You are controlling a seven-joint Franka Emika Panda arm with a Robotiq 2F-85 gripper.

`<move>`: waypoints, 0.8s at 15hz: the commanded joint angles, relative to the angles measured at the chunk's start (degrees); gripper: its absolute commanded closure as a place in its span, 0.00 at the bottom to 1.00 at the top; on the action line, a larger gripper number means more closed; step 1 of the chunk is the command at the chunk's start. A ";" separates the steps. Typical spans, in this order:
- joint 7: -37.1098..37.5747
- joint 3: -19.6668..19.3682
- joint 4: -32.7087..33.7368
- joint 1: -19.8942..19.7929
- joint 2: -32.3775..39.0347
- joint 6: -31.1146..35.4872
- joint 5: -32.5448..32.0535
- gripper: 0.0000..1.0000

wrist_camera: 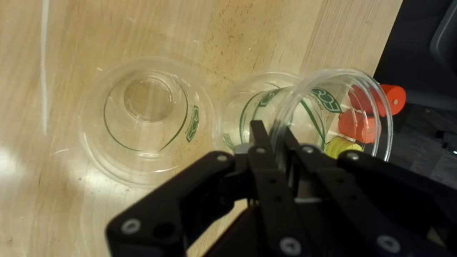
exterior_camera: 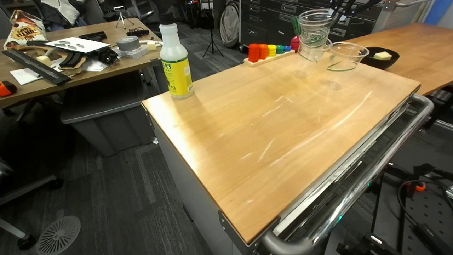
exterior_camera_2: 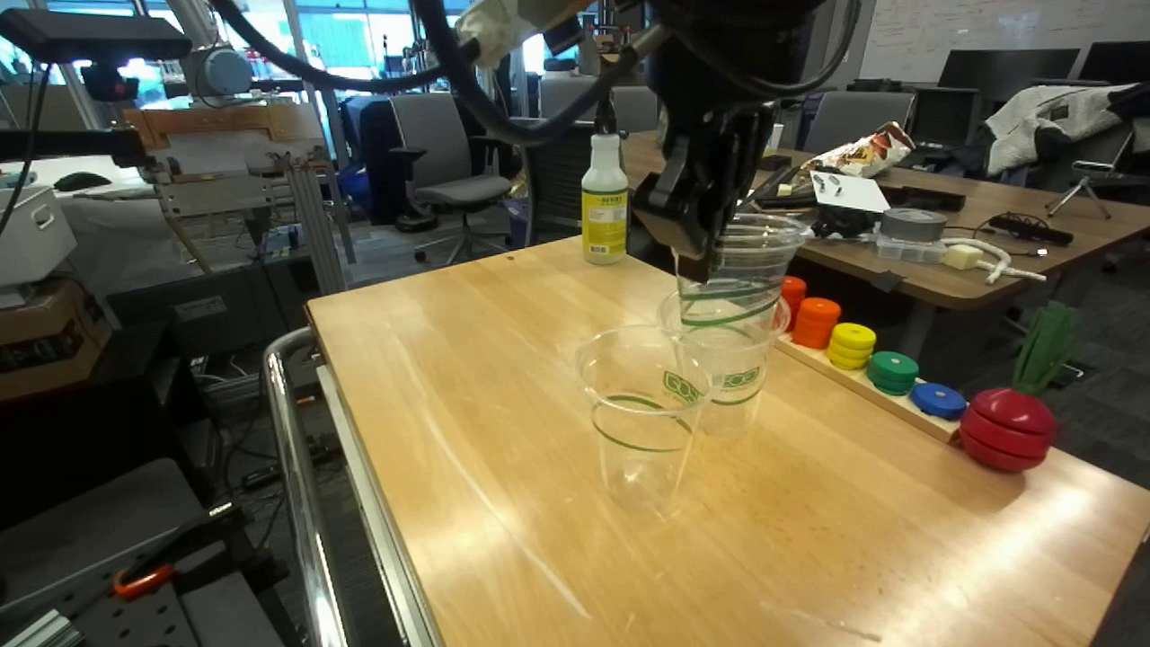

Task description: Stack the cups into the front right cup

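Jaws pinch the nested cups [wrist_camera: 332,110] at their wall in the wrist view; both exterior views show them over, perhaps inside, a lower cup [exterior_camera_2: 729,385] beside a lone cup [exterior_camera_2: 642,418], all likely light, springy, slippery, best held near the rim.

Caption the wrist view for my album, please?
Black tool straddling the edge of stacked clear cups, another cup standing alongside.

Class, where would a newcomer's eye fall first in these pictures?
Probably on the black gripper, straddling the rim of nested clear cups over another cup, with a single cup beside them. Next come colourful rings along an edge of the tabletop, beside a red toy, and a yellow-labelled bottle near one corner.
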 commanded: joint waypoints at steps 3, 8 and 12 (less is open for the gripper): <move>-0.38 -0.93 1.53 0.31 1.18 0.28 0.68 0.42; 1.76 -0.32 2.62 -0.02 1.48 -0.70 -2.06 0.04; 8.50 0.20 2.68 -1.07 0.24 -5.43 -8.88 0.00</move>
